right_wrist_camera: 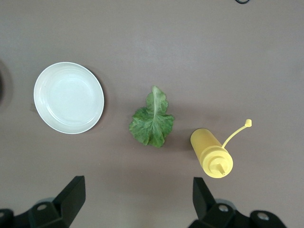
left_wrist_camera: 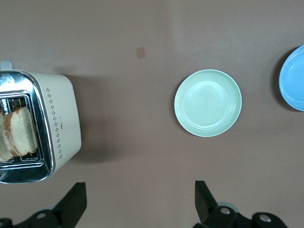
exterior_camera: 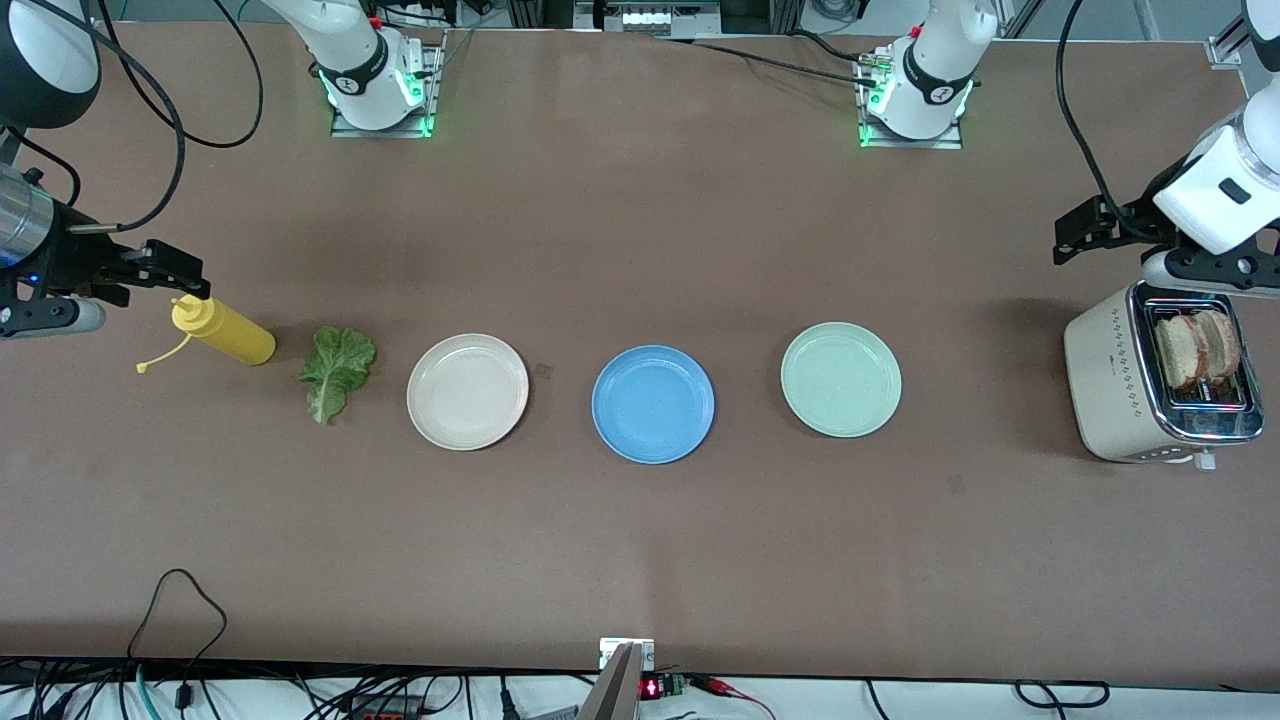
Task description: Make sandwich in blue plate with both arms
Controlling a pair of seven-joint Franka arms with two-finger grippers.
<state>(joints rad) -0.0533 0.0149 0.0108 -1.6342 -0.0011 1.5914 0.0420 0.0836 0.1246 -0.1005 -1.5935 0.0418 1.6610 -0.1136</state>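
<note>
The blue plate [exterior_camera: 653, 404] lies bare at the table's middle, and its edge shows in the left wrist view [left_wrist_camera: 294, 78]. Two bread slices [exterior_camera: 1197, 347] [left_wrist_camera: 19, 130] stand in a toaster [exterior_camera: 1105, 385] [left_wrist_camera: 61, 118] at the left arm's end. A green lettuce leaf [exterior_camera: 337, 372] [right_wrist_camera: 153, 121] lies flat toward the right arm's end. My left gripper [exterior_camera: 1075, 235] [left_wrist_camera: 140, 199] hangs open over bare table beside the toaster, holding nothing. My right gripper [exterior_camera: 180, 272] [right_wrist_camera: 137, 197] hangs open and empty over the table by the yellow bottle.
A yellow squeeze bottle [exterior_camera: 222, 331] [right_wrist_camera: 211, 152] lies on its side beside the lettuce, cap off on its strap. A cream plate [exterior_camera: 468, 391] [right_wrist_camera: 69, 97] and a mint-green plate [exterior_camera: 841, 379] [left_wrist_camera: 208, 103] flank the blue one.
</note>
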